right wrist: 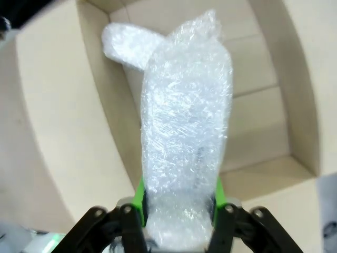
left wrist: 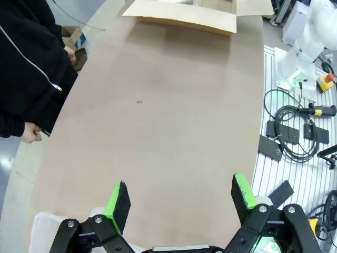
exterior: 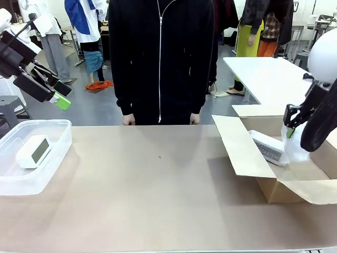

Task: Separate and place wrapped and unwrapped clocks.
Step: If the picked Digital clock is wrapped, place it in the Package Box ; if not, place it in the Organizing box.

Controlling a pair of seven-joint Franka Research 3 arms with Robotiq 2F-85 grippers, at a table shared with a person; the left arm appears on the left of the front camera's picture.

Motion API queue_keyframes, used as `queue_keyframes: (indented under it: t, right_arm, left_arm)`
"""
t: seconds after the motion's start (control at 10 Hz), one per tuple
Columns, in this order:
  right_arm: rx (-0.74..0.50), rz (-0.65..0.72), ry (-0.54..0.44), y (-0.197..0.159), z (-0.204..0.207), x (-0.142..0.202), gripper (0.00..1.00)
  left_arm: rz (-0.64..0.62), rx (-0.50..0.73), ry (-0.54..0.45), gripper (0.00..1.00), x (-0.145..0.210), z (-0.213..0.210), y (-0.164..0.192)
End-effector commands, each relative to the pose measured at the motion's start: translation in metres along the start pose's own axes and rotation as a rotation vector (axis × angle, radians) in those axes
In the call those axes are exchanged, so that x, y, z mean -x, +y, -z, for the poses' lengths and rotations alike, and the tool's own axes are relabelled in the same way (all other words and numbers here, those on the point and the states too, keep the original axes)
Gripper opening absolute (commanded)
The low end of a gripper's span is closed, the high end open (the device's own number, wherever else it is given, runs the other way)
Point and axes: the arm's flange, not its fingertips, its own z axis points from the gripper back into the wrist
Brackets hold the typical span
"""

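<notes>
The unwrapped clock (exterior: 33, 151), white with a grey-green screen, lies in a clear plastic bin (exterior: 58, 129) at the table's left. My left gripper (exterior: 59, 95) hangs open above and behind the bin; in the left wrist view its fingers (left wrist: 118, 203) are spread wide over bare table with nothing between them. My right gripper (exterior: 289, 125) is shut on a wrapped clock (exterior: 296, 147), a bubble-wrap bundle (right wrist: 187, 132) held over the open cardboard box (exterior: 274, 190). A second wrapped clock (exterior: 266, 147) lies inside that box.
A person in a black zipped jacket (exterior: 160, 58) stands at the far edge, hands (exterior: 129, 120) at the table. The box's flaps (exterior: 234, 145) are spread outward. The brown tabletop (exterior: 158, 184) stretches between bin and box. Cables (left wrist: 295, 132) lie beside the table.
</notes>
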Motion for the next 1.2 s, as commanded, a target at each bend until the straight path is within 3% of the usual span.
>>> queue_keyframes:
  t: [0.0,0.3,0.4,1.1]
  right_arm:
    - [-0.001,0.043,0.057,0.006,0.015,0.005,0.53]
    - [0.05,0.079,0.065,0.003,0.04,0.006,0.53]
    - [0.058,0.089,0.058,0.003,0.038,0.005,1.0]
    - [0.055,0.081,0.03,0.006,0.018,-0.003,1.0]
  left_arm:
    - [-0.01,0.009,-0.007,1.0,-0.001,-0.001,-0.001]
    - [-0.01,0.009,-0.007,1.0,-0.001,-0.001,-0.001]
    - [-0.01,0.009,-0.007,1.0,-0.001,-0.001,-0.001]
    - [-0.01,0.009,-0.007,1.0,-0.001,-0.001,-0.001]
